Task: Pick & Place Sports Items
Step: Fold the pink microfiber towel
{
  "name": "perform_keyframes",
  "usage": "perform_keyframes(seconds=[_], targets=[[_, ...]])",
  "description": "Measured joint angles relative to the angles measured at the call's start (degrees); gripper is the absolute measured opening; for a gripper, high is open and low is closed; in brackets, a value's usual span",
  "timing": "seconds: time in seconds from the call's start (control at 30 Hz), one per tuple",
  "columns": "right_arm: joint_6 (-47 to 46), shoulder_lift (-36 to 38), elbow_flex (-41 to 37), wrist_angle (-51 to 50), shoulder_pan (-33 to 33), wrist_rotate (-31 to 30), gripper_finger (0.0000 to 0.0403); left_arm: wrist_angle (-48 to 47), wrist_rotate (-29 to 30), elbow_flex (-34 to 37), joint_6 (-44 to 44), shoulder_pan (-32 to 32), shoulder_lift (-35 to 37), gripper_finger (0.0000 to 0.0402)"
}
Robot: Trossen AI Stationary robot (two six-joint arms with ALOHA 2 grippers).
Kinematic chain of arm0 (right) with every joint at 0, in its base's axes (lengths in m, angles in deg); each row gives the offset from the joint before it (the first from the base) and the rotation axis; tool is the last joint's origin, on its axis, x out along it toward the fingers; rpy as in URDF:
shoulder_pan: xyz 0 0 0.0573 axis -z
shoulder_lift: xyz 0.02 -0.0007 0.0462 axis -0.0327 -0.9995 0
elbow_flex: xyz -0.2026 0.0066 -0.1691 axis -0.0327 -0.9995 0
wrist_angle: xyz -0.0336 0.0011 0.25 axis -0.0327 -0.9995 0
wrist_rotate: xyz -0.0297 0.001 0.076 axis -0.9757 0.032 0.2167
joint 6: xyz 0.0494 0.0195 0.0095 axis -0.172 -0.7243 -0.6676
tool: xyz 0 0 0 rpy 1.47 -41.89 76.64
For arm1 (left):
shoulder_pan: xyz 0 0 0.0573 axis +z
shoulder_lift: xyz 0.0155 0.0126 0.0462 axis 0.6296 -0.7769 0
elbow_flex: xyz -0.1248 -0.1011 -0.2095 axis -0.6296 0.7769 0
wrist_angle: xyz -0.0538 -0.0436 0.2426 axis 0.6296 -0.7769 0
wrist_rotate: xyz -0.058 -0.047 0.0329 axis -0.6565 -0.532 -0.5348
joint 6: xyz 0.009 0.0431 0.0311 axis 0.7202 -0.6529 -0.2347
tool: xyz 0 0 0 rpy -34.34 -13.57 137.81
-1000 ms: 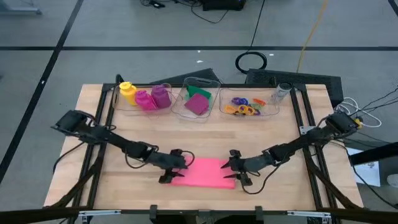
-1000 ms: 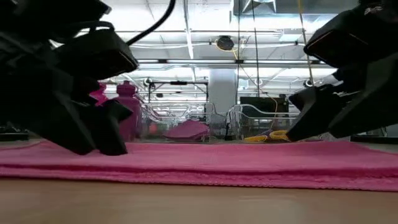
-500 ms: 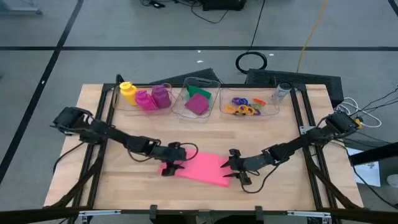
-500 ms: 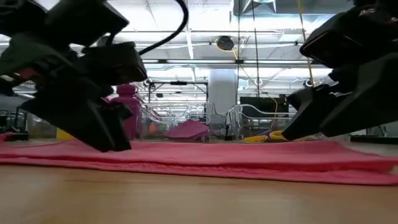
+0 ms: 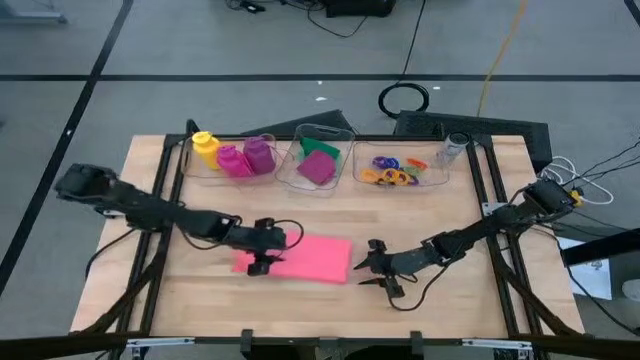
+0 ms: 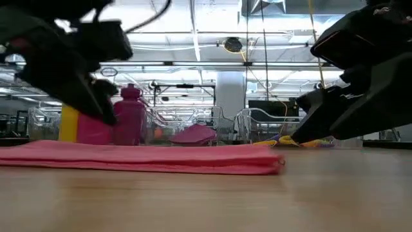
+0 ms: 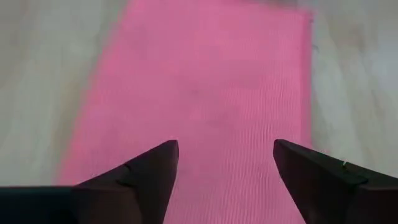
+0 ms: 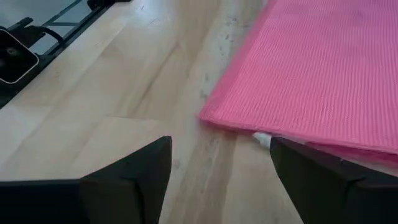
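A folded pink cloth (image 5: 305, 258) lies flat on the wooden table (image 5: 440, 215), near its middle; the low view shows the pink cloth (image 6: 141, 159) resting on its underside. My left gripper (image 5: 262, 262) hovers open just above the cloth's left end, and the left wrist view shows my left gripper (image 7: 224, 149) with pink weave between the fingers. My right gripper (image 5: 362, 270) stands open just off the cloth's right edge; in the right wrist view my right gripper (image 8: 221, 143) faces the cloth's corner (image 8: 208, 118) without touching it.
Three clear bins stand along the far edge. The left bin (image 5: 190, 160) holds yellow, magenta and purple bottles. The middle bin (image 5: 345, 135) holds green and magenta cloths. The right bin (image 5: 440, 178) holds small coloured rings. A clear cup (image 5: 455, 147) stands beside the right bin.
The pink cloth has slid along the table toward its left edge, and its right end has come out from between my right gripper's fingers. My left gripper has gone left with it and then risen clear of it. My right gripper has kept still.
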Motion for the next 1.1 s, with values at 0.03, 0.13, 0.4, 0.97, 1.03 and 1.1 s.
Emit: perform_keyframes(seconds=[0.03, 0.13, 0.4, 0.97, 1.03, 1.1], targets=[[0.0, 0.0, 0.0, 0.2, 0.0, 0.0, 0.0203, -0.7, 1.0, -0.1, 0.4, -0.3, 1.4, 0.0225], [0.2, 0.0, 0.0, 0.5, 0.0, 0.0, 0.0203, -2.7, 3.1, 0.0, 0.9, -1.8, 4.5, 0.0225], [1.3, 0.0, 0.0, 1.2, 0.0, 0.0, 0.0203, -4.5, 6.5, -0.1, 11.5, -4.4, 8.7, 0.0225], [9.2, 0.0, 0.0, 1.7, 0.0, 0.0, 0.0203, -32.4, 21.3, -0.2, 55.1, -11.2, 8.7, 0.0225], [9.2, 0.0, 0.0, 1.7, 0.0, 0.2, 0.0204, -34.1, 21.3, -0.2, 59.9, -13.0, 8.7, 0.0225], [9.2, 0.0, 0.0, 1.7, -0.2, 0.2, 0.0203, -35.3, 21.3, -0.2, 64.2, -14.9, 8.7, 0.0225]])
